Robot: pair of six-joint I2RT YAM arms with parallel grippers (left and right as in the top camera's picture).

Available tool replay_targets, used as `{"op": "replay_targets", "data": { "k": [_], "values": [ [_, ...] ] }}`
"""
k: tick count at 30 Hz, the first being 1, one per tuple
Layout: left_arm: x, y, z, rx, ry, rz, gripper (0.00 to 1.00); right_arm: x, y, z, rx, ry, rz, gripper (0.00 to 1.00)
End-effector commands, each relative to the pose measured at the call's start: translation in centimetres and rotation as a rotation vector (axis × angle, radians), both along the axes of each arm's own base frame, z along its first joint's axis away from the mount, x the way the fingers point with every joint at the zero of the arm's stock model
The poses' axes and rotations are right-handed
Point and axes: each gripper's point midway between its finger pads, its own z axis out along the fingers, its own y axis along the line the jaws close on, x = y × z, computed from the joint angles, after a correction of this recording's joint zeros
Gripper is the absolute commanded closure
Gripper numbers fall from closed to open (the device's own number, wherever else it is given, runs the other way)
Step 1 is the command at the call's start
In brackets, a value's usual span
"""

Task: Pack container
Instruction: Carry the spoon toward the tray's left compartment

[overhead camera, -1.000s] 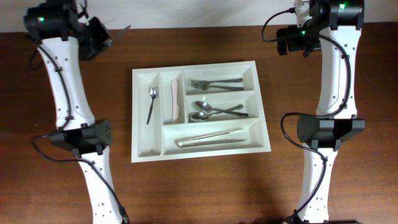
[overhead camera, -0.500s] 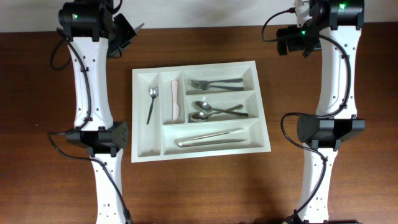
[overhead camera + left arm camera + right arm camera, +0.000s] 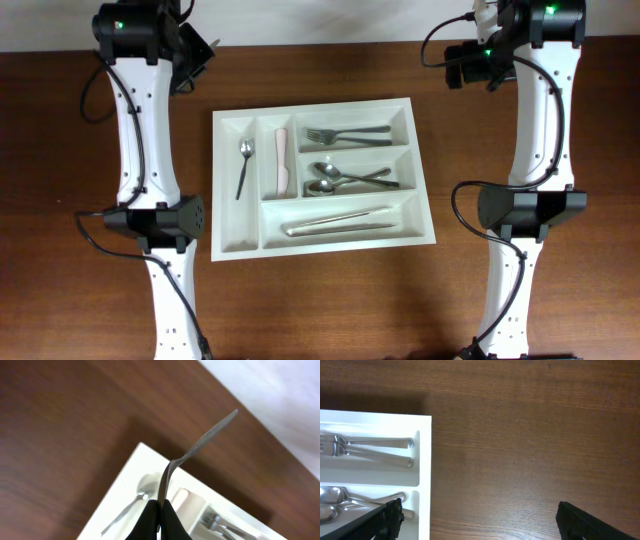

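Note:
The white cutlery tray (image 3: 225,245) lies mid-table and also shows in the left wrist view (image 3: 125,485) and the right wrist view (image 3: 424,460). It holds a small spoon (image 3: 243,165), a pink-handled piece (image 3: 282,160), forks (image 3: 345,133), spoons (image 3: 345,178) and a long silver piece (image 3: 340,222). My left gripper (image 3: 197,48) hangs off the tray's back left corner. It (image 3: 160,506) is shut on a silver piece of cutlery (image 3: 200,445) that sticks out above the tray. My right gripper (image 3: 460,65) is open and empty (image 3: 480,520), off the tray's back right corner.
Brown wooden table (image 3: 80,150) all round the tray. A white wall strip (image 3: 320,20) runs along the back edge. Both arm bases (image 3: 155,220) (image 3: 525,210) stand left and right of the tray.
My left arm has moved slightly right near the tray's back left corner, carrying the cutlery. The right arm has not moved.

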Motion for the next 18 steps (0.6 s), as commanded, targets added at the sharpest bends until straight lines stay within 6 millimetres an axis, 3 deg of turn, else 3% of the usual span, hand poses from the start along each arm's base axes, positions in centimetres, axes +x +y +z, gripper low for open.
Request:
{"op": "replay_targets", "data": {
  "k": [1,10,18],
  "values": [
    [-1.3,1.4,1.6,0.086,-0.006,0.076,0.98,-0.4,0.4,1.8,0.009,-0.035,0.005,0.01],
    [-3.7,1.1,-3.0,0.059,0.169,0.139,0.98,-0.4,0.4,1.8,0.009,-0.035,0.005,0.01],
    [-6.7,0.1,-3.7,-0.001,0.223,0.115,0.98,-0.4,0.3,1.8,0.008,-0.036,0.005,0.01]
  ]
}}
